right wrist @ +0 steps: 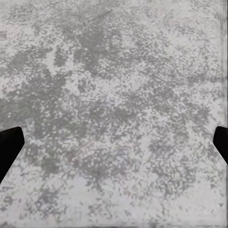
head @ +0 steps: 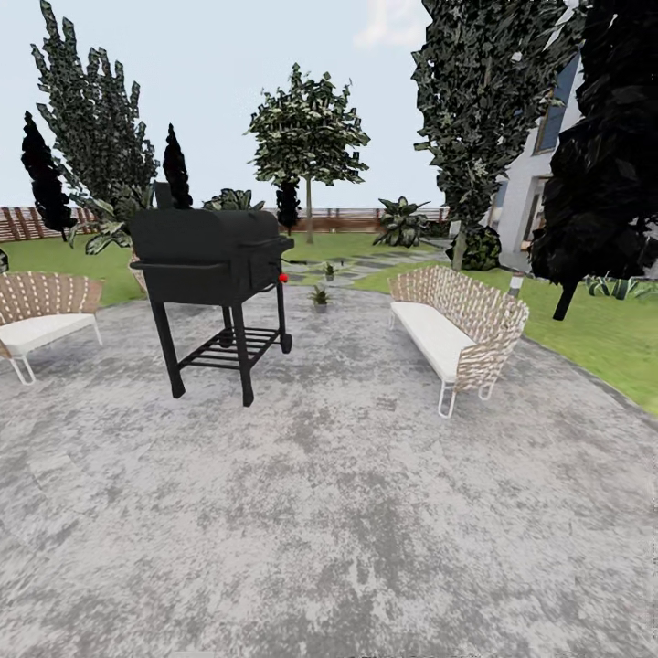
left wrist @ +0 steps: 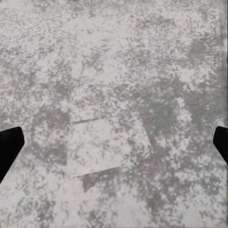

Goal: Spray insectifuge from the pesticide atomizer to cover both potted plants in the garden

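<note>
Pesticide atomizer (head: pixel 283 277): red-topped, at the grill's (head: pixel 206 251) side shelf, far ahead of both tools. Two potted plants, nearer (head: pixel 320 297) and farther (head: pixel 330 271), stand beyond the grill at the patio (head: pixel 347 512) edge. Left tool (left wrist: pixel 114 142) and right tool (right wrist: pixel 114 142): fingers wide apart, empty, over bare paving
</note>
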Controlling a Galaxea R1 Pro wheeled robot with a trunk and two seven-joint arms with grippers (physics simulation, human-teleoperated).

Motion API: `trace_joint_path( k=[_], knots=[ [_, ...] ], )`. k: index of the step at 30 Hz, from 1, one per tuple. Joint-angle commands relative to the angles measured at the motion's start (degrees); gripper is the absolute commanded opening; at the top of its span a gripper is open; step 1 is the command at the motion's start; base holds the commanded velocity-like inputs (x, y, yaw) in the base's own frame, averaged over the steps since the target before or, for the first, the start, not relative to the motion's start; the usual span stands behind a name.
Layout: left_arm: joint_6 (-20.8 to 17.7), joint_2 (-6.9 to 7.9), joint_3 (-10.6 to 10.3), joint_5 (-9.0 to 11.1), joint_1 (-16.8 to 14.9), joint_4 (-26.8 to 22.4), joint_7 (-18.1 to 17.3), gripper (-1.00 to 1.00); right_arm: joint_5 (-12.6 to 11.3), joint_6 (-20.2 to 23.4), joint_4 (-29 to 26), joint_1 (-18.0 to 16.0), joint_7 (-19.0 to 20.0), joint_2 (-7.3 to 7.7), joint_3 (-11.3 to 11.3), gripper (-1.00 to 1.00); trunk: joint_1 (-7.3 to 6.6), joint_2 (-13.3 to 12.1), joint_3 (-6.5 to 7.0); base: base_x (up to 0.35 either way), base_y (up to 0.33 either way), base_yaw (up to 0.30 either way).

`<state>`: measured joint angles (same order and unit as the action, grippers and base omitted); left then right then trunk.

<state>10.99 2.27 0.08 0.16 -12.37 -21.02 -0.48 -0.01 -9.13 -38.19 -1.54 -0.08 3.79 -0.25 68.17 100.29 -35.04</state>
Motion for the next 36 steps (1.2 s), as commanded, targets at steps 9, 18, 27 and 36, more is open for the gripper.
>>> trace_joint_path(
  k=[9,18,27,36],
  knots=[
    [0.18,-0.05,0.01,0.02,-0.02,0.02,-0.05,1.0,0.01,-0.18,0.05,-0.05,-0.09,-0.01,-0.07,1.0,1.98,3.65,-1.68,0.0,0.0,-0.07],
    [0.18,-0.03,0.01,0.02,-0.02,0.02,-0.05,1.0,0.04,-0.18,1.5,-0.05,-0.08,-0.01,0.04,1.0,3.95,7.26,-3.29,0.0,0.0,-0.001],
    [0.18,0.14,-0.14,0.02,-0.02,0.02,-0.05,1.0,0.04,-0.22,2.3,-0.05,-0.05,0.08,-0.02,1.0,5.93,10.87,-4.91,0.0,0.0,0.0],
    [0.18,0.11,-0.16,0.0,-0.02,0.02,-0.05,1.0,-0.16,-1.81,2.36,-0.05,-0.01,0.08,-0.1,1.0,7.91,14.48,-6.84,0.0,0.0,0.0]
  ],
)
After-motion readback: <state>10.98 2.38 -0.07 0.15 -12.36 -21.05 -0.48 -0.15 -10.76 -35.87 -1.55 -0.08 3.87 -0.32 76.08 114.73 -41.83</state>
